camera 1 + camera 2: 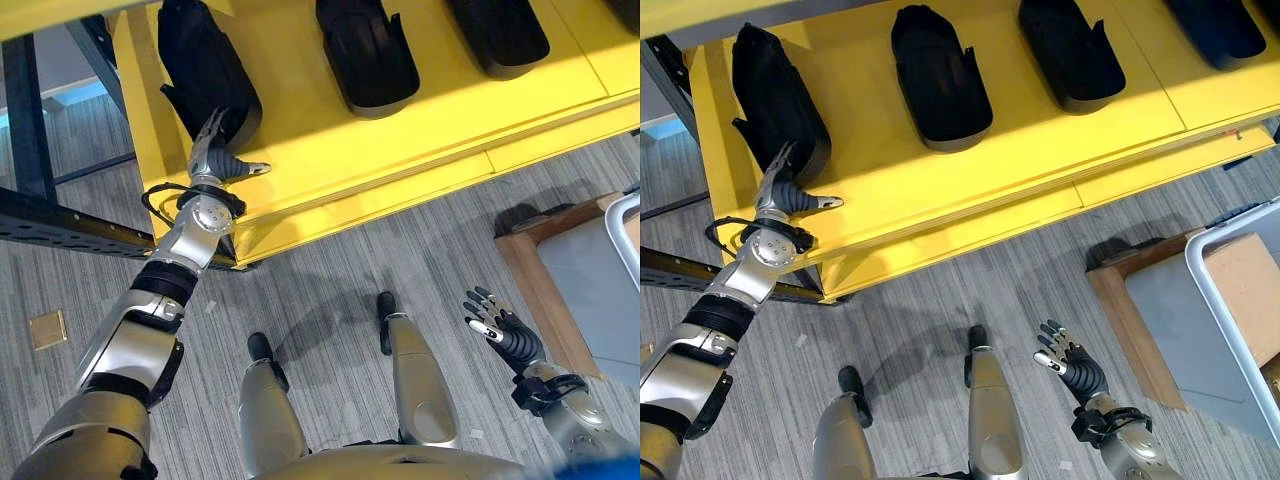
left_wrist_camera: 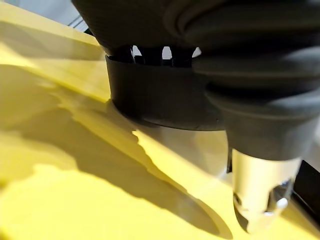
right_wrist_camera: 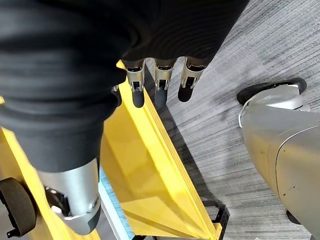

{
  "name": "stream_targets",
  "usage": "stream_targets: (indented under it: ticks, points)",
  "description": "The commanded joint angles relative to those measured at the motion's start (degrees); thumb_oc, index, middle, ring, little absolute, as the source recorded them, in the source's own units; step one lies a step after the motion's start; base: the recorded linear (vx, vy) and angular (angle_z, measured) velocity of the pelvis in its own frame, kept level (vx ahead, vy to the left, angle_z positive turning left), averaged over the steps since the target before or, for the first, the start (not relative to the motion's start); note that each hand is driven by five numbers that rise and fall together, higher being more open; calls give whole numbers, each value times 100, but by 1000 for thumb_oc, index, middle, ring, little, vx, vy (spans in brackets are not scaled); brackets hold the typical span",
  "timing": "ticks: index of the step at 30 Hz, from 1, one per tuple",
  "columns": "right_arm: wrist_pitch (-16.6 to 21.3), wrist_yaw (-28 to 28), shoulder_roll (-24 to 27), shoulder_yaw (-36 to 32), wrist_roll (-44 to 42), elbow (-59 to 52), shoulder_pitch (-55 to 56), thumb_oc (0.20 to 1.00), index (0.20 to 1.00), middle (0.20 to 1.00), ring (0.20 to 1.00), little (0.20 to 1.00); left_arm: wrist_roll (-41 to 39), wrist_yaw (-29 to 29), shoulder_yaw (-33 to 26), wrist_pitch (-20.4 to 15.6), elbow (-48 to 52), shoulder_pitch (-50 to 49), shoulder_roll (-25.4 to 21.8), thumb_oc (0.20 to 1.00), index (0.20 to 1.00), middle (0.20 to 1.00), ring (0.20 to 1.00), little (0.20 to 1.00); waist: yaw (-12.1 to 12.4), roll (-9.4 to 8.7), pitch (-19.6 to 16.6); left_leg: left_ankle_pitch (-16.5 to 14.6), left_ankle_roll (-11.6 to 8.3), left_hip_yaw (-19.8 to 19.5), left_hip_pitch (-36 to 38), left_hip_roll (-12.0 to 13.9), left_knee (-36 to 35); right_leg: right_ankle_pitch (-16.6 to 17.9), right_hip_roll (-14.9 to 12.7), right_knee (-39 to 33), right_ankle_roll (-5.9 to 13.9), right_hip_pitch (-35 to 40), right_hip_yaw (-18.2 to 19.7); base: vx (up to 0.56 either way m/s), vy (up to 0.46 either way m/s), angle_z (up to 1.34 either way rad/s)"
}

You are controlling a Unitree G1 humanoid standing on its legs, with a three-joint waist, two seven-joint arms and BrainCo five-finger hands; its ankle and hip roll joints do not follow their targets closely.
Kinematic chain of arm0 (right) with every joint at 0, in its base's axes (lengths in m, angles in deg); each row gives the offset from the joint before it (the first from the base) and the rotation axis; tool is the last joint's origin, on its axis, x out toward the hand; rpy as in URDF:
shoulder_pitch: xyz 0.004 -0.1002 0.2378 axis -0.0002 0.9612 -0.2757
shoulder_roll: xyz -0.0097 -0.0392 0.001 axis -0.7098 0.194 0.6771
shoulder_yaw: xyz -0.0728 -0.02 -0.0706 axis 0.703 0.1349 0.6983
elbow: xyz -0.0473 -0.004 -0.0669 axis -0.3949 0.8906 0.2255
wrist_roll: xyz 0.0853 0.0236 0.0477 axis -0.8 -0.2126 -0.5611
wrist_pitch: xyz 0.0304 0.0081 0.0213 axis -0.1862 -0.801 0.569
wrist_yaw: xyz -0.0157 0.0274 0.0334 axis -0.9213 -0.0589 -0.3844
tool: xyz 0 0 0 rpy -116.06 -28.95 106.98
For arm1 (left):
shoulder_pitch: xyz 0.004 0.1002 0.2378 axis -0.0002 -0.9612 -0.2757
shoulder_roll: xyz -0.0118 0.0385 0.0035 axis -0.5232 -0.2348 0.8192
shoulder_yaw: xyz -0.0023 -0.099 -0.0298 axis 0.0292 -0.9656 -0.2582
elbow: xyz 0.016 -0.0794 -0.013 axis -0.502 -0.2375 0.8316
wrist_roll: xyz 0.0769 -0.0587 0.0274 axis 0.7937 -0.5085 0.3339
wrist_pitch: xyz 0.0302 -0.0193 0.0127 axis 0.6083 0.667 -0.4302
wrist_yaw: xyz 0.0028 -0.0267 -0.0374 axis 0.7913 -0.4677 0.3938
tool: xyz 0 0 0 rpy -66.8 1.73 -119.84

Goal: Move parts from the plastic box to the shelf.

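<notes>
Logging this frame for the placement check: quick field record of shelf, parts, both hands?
shelf: yellow shelf, four black parts resting on it in a row
leftmost part: black part lying at the shelf's left end
left hand: left hand at the leftmost part's near end, fingers against it, thumb straight out over the shelf; grip not readable
right hand: right hand low over the floor, fingers relaxed, holding nothing
plastic box: box rim at right, contents not visible

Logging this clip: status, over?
Left hand open at leftmost black part on yellow shelf. Right hand open, empty, over floor. Nothing in the way.
</notes>
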Motion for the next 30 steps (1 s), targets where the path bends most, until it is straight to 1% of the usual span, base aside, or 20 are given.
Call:
stream_targets:
  ticks: [1,3,11,16,19,24,25,26,30]
  points:
    - [298,76,94,-196,23,-470,190,1000,1000,1000,1000,1000,152,-25,-96,9,-93,-271,-210,1000,1000,1000,1000,1000,-42,-124,-118,208,360,-121,-449,-200,346,104,-123,29,129,113,-193,0,0,0]
    - [297,82,97,-200,18,-467,188,1000,1000,1000,1000,1000,185,-32,-87,8,-68,-256,-245,1000,1000,1000,1000,1000,-40,-123,-120,207,359,-124,-451,-202,346,104,-123,29,129,116,-194,0,0,0]
    - [329,145,145,-247,2,-476,227,1000,1000,1000,1000,1000,522,-48,37,-11,105,-54,-655,1000,1000,1000,1000,1000,-33,-99,-130,187,364,-135,-455,-216,368,86,-125,62,137,106,-188,0,0,0]
    - [329,170,156,-239,-8,-474,225,1000,1000,1000,1000,1000,522,-60,24,-53,199,14,-793,1000,1000,1000,1000,1000,-32,-87,-133,180,362,-129,-447,-223,372,84,-137,79,139,102,-190,0,0,0]
    - [323,187,141,-243,-18,-452,214,1000,1000,1000,1000,1000,376,-28,-55,-136,383,39,-854,1000,1000,1000,1000,1000,-23,-77,-146,180,363,-127,-447,-228,364,78,-131,82,138,104,-180,0,0,0]
    - [356,160,118,-296,20,-426,190,1000,1000,1000,1000,1000,-92,-12,-258,-329,972,-90,-762,1000,1000,1000,1000,1000,-13,-73,-155,173,365,-153,-459,-235,380,80,-141,96,133,91,-187,0,0,0]
    - [384,132,105,-328,39,-396,144,1000,1000,1000,1000,1000,-338,1,-374,-477,1552,-176,-624,1000,1000,1000,1000,1000,2,-70,-161,161,373,-186,-469,-229,390,78,-135,110,125,85,-194,0,0,0]
    - [382,133,100,-342,50,-388,130,1000,1000,1000,1000,1000,-439,-18,-414,-537,1808,-245,-542,1000,1000,1000,1000,1000,5,-68,-161,156,378,-190,-465,-229,397,73,-137,121,118,90,-191,25,-3,4]
    - [378,130,89,-361,68,-378,138,1000,1000,1000,1000,1000,-618,-79,-500,-653,2234,-433,-396,1000,1000,1000,1000,1000,11,-66,-152,150,380,-188,-441,-231,397,72,-131,128,110,112,-196,0,0,0]
